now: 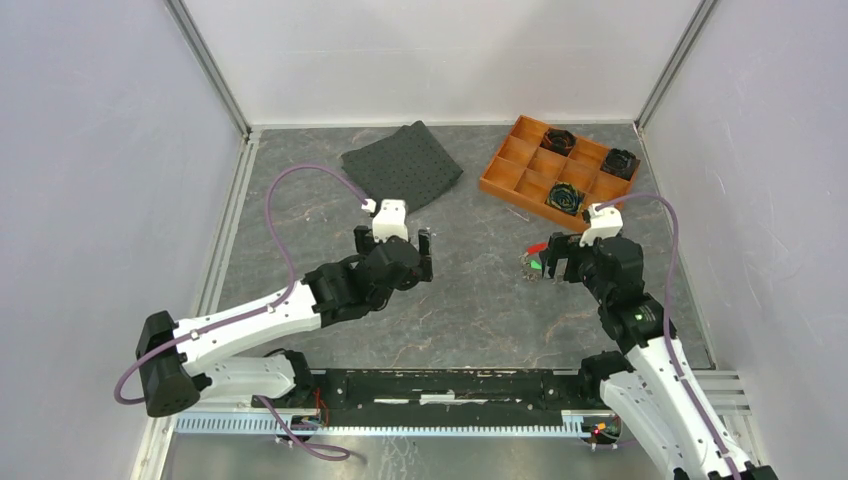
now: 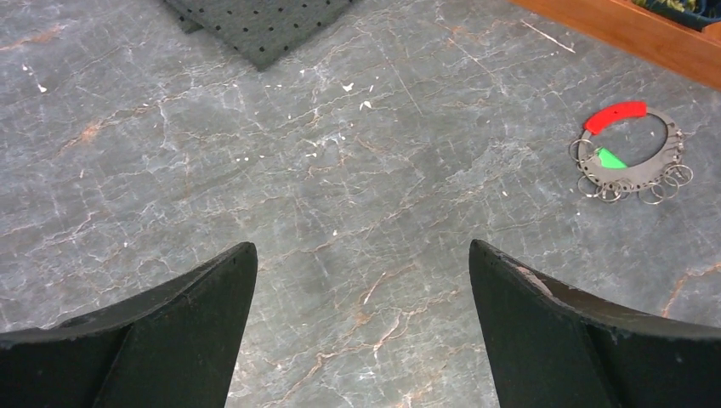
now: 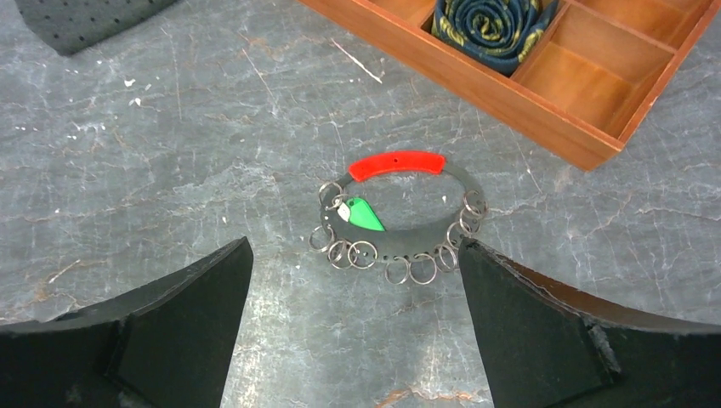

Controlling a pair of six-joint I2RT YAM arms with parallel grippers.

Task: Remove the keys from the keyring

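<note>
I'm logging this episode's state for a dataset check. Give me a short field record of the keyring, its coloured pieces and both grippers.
keyring: flat on the table, near the wooden tray, ungripped
red key: on the keyring's far arc
green key: inside the loop
left gripper: open, over bare table, away from the keyring
right gripper: open, facing the keyring, holding nothing

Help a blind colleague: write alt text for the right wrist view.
A grey keyring with a red piece, a green piece and small loops lies on the table before the open right gripper; a wooden tray sits beyond.
</note>
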